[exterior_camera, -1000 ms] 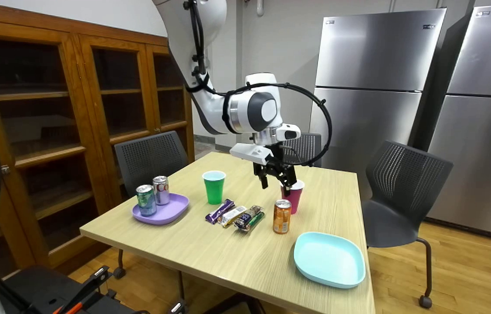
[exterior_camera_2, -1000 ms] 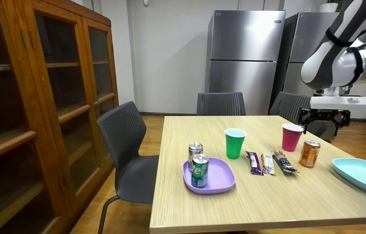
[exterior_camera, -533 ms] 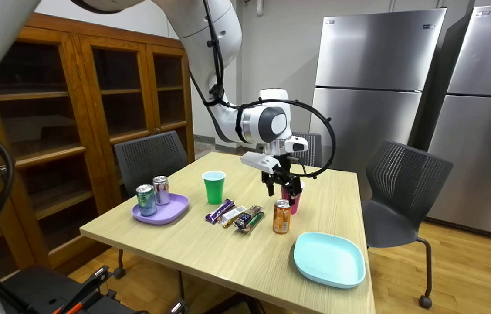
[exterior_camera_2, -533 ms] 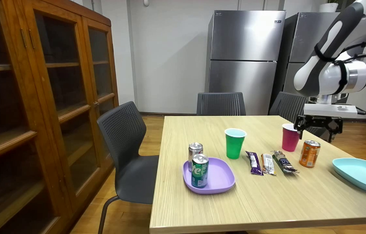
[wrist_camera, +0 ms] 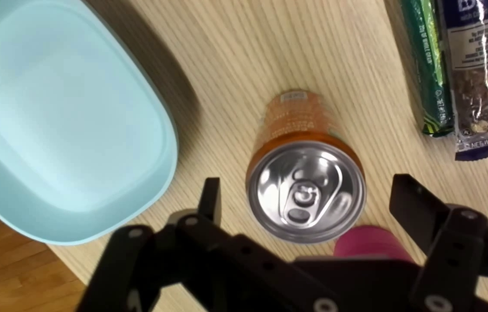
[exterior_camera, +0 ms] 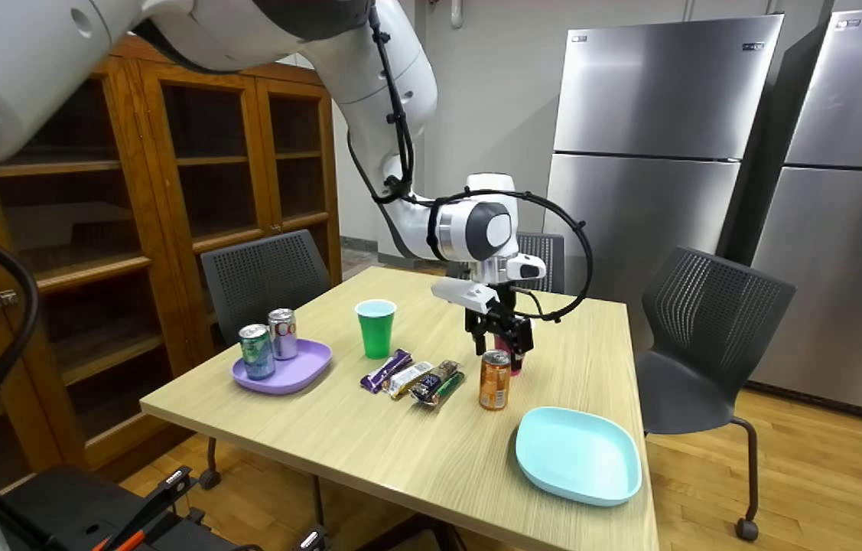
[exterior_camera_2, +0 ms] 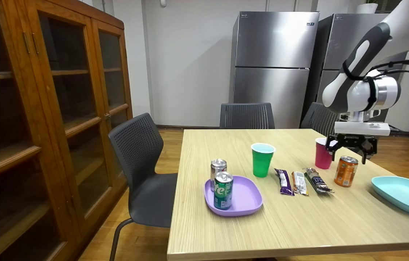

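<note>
An orange can [exterior_camera: 495, 386] stands upright on the table, also seen in an exterior view as the orange can [exterior_camera_2: 346, 174]. My gripper [exterior_camera_2: 348, 159] is open, pointing down close to the can's top. In the wrist view the can's silver lid [wrist_camera: 306, 216] shows between the spread fingers of my gripper [wrist_camera: 306, 188], with a gap on each side; nothing is held. Behind the can is a magenta cup [exterior_camera_2: 323, 156], partly hidden by the gripper in both exterior views. Several wrapped snack bars [exterior_camera: 411, 377] lie beside the can.
A light blue tray [exterior_camera: 580, 455] sits near the table corner beside the can. A green cup [exterior_camera_2: 262, 163] stands beyond the bars. The purple tray [exterior_camera_2: 242, 203] holds a green can [exterior_camera_2: 223, 190] and a silver can [exterior_camera_2: 219, 166]. Dark chairs [exterior_camera_2: 246, 116] surround the table.
My open gripper has come down and shifted towards the orange can; in an exterior view it moved left, in another slightly right. The objects on the table have stayed in place.
</note>
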Motion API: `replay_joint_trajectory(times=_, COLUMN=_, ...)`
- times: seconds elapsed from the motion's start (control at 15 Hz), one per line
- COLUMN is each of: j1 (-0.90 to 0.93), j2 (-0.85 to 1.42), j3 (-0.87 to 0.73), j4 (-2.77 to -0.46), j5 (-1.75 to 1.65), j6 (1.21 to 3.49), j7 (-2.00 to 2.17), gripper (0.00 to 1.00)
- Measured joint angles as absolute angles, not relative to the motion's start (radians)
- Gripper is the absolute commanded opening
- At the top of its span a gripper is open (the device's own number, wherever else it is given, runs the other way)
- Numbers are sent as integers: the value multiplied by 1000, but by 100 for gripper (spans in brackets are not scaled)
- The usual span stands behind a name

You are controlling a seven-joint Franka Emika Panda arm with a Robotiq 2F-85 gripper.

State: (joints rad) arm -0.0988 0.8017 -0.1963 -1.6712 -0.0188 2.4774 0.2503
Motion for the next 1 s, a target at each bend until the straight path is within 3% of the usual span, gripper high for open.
replay_joint_trajectory(times=0.07, j1=-100, j2=812, j3=-196, j4=-1658, j5=-19, j6=2466, j7=250, gripper=100)
replay_joint_trajectory(times=0.13, j1=-101, j2=821, j3=-196, j4=-1645, j5=-19, j6=2456, j7=250, gripper=75)
replay_joint_trajectory(times=0.27, j1=-102, j2=835, j3=-196, j4=-1627, j5=-19, j6=2439, j7=250, gripper=66)
replay_joint_trajectory(times=0.47, j1=-103, j2=848, j3=-195, j4=-1610, j5=-19, j6=2420, j7=250, gripper=41)
replay_joint_trajectory(times=1.0, j1=-86, j2=819, j3=-191, j4=-1611, j5=-20, j6=2423, j7=250, gripper=40)
